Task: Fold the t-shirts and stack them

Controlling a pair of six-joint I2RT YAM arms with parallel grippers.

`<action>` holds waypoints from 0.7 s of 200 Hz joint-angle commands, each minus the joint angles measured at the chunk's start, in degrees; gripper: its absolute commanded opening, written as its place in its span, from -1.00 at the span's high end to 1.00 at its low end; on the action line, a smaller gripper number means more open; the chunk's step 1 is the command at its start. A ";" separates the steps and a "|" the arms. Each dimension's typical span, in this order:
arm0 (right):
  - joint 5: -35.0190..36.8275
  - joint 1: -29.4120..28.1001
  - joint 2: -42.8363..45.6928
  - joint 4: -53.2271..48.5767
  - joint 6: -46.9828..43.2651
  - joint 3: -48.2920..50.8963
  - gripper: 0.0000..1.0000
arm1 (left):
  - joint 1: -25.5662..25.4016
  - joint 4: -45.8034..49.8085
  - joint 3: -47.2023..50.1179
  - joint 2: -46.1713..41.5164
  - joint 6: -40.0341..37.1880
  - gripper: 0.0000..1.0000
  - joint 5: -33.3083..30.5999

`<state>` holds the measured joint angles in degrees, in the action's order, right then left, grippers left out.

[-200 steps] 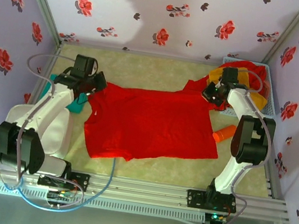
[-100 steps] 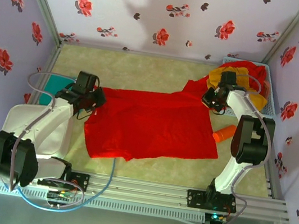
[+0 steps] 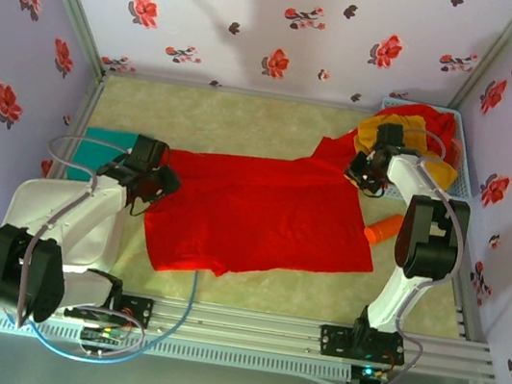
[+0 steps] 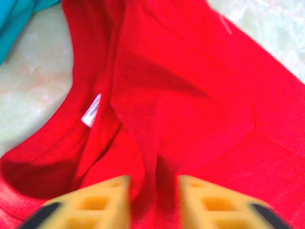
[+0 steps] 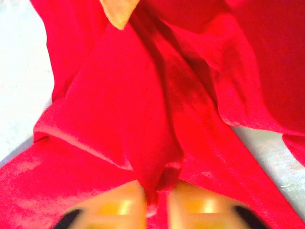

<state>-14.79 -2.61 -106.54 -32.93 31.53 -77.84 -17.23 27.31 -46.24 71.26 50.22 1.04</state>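
A bright red t-shirt (image 3: 262, 213) lies spread flat across the middle of the table. My left gripper (image 3: 162, 182) hangs at its left edge by the collar. In the left wrist view the left gripper (image 4: 155, 200) is open, with a raised ridge of the red t-shirt (image 4: 190, 95) standing loose between the fingers. My right gripper (image 3: 362, 170) is at the shirt's far right corner. In the right wrist view the right gripper (image 5: 157, 202) is slightly open, a fold of the red t-shirt (image 5: 143, 119) still between its fingertips. A teal t-shirt (image 3: 99, 140) lies left of the left gripper.
A pale blue basket (image 3: 460, 176) at the back right holds a red t-shirt (image 3: 428, 122) and a mustard-yellow one (image 3: 440, 170). An orange object (image 3: 384, 229) lies by the spread shirt's right edge. A white tray (image 3: 33, 215) sits under the left arm. Flowered walls close in three sides.
The left gripper has moved nearer, laying the shirt's left edge down. Both grippers' jaws, shut on the cloth before, have parted. The right arm has barely moved.
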 commanded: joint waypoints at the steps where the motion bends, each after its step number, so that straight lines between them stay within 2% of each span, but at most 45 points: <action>1: 0.32 0.24 0.67 -1.05 -0.23 0.66 0.27 | 0.10 4.87 0.86 -0.96 -2.31 0.06 -1.80; 20: -0.13 -0.09 2.73 -1.51 -1.09 -0.23 0.08 | 3.47 8.37 -2.12 -0.05 -6.97 -0.09 -2.55; 48: 4.19 -2.27 5.01 -1.87 -3.00 -3.00 -0.35 | 8.70 10.19 -11.20 5.31 -13.89 -0.02 -2.12; 57: 4.43 -3.10 4.58 -1.52 -3.47 -4.36 -0.41 | 9.36 9.97 -13.98 7.94 -15.10 0.01 -2.02; 73: 3.40 -4.11 2.69 -1.05 -3.82 -6.59 -0.45 | 9.50 8.69 -18.45 13.34 -15.87 0.04 -1.10; 98: 2.65 -5.35 -0.94 0.48 -4.37 -8.03 -0.44 | 8.86 5.35 -23.21 21.36 -14.71 0.15 4.10; 140: 1.12 -5.97 -5.82 3.49 -3.62 -6.65 -0.40 | 6.25 4.26 -29.87 34.10 -13.97 0.21 6.22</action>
<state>-12.71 -8.49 -109.06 -30.83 28.45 -85.06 -9.56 31.51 -72.03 99.72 37.06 4.47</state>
